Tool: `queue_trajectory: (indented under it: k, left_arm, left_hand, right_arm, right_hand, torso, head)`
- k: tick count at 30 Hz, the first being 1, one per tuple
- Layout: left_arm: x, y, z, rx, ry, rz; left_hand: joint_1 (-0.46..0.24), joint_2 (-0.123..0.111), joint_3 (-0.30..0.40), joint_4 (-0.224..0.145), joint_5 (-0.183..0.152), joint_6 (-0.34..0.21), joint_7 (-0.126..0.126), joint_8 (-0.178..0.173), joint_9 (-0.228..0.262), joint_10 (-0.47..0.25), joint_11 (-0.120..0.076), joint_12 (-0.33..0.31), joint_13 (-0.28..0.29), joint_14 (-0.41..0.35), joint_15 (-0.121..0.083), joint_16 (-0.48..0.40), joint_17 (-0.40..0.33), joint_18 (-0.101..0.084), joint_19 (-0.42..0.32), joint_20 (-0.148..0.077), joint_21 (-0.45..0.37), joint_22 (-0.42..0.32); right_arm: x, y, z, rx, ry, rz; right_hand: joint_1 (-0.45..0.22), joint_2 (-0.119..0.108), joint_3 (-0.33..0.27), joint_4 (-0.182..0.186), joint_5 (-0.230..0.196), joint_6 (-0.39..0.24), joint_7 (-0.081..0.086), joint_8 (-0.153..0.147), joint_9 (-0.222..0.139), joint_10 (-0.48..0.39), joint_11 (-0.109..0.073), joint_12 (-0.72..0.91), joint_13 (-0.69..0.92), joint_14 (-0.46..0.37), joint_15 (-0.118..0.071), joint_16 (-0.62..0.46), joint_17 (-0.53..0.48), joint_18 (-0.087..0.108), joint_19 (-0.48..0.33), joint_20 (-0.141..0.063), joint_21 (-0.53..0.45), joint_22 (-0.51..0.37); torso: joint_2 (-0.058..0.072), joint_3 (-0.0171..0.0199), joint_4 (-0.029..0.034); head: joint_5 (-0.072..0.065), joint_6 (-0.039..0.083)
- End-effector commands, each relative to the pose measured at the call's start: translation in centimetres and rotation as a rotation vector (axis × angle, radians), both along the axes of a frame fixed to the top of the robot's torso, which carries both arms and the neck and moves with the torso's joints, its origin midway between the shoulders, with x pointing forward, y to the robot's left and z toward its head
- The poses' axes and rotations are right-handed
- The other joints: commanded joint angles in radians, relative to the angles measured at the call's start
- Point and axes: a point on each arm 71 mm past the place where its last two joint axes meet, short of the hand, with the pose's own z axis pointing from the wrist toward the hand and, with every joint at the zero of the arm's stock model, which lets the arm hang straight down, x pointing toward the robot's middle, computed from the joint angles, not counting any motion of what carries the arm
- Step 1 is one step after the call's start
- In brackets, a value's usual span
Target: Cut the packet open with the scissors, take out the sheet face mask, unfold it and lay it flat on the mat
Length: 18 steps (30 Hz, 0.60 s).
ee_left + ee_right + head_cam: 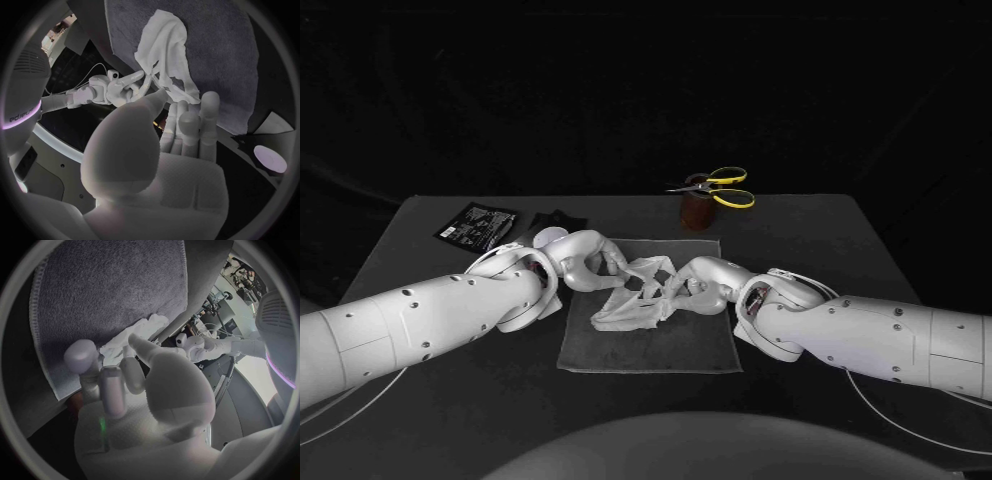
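The white sheet face mask [632, 300] is crumpled and partly unfolded over the grey mat [646, 350]. Its lower part rests on the mat. My left hand [589, 262] holds the mask's upper left edge, and my right hand [697, 282] pinches its right edge, so the mask stretches between them. In the left wrist view the mask [164, 45] hangs from my left hand's fingertips [187, 107], with the right hand [119, 87] pinching its far edge. In the right wrist view the mask [134, 335] bunches beyond my right hand [119, 375]. The yellow-handled scissors [718, 185] lie across the top of a brown holder [697, 213].
The black packet [476, 224] lies at the table's back left, with a small dark scrap [557, 218] beside it. The scissors' holder stands just behind the mat's far edge. Bare black table surrounds the mat on both sides.
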Motion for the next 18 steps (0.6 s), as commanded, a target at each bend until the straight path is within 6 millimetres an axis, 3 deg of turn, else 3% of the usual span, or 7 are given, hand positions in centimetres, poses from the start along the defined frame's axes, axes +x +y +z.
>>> queue_trajectory:
  k: [1,7,18]
  left_arm:
    - [0.8,0.0,0.2,0.063,-0.085,0.076]
    - [1.6,-0.3,0.2,0.074,-0.100,0.135]
    - [2.0,-0.4,-0.2,0.115,-0.053,0.194]
  left_hand:
    - [0.003,-0.001,-0.005,0.006,0.002,0.000,-0.003,0.004,-0.003,0.013,-0.003,0.018,0.005,0.025,-0.003,0.018,0.028,-0.012,0.025,-0.004,0.027,0.024]
    - [-0.006,-0.010,-0.031,0.029,0.002,-0.003,-0.008,0.005,-0.009,0.041,-0.014,0.080,0.026,0.092,-0.013,0.065,0.118,-0.031,0.097,-0.014,0.110,0.100]
    - [-0.013,-0.016,-0.076,0.072,0.001,0.021,-0.022,0.020,-0.012,0.074,-0.032,0.189,0.072,0.190,-0.030,0.143,0.301,-0.060,0.192,-0.031,0.236,0.222]
  right_arm:
    - [-0.1,0.2,0.0,-0.004,0.003,0.012]
    - [-0.2,0.4,0.0,-0.007,0.001,0.023]
    - [-0.3,0.3,0.1,-0.007,-0.009,0.030]
  right_hand:
    - [0.004,0.016,0.005,0.000,0.000,0.019,-0.005,0.011,0.004,0.004,-0.009,0.006,0.006,0.071,-0.010,0.004,0.112,0.010,0.004,-0.004,0.005,0.104]
    - [0.028,0.033,0.007,-0.009,0.000,0.075,-0.037,0.060,0.029,0.025,-0.035,0.029,0.031,0.072,-0.031,0.005,0.115,0.008,0.010,-0.021,0.020,0.108]
    - [0.032,0.040,0.008,-0.011,0.000,0.078,-0.044,0.080,0.042,0.050,-0.043,0.061,0.066,0.073,-0.038,0.007,0.119,0.006,0.015,-0.029,0.032,0.111]
  torso:
    - [0.001,-0.0015,-0.0008]
    - [0.001,-0.0017,-0.0001]
    - [-0.001,-0.0012,0.0013]
  head:
    - [0.000,0.000]
    - [-0.002,0.000]
    - [-0.002,0.000]
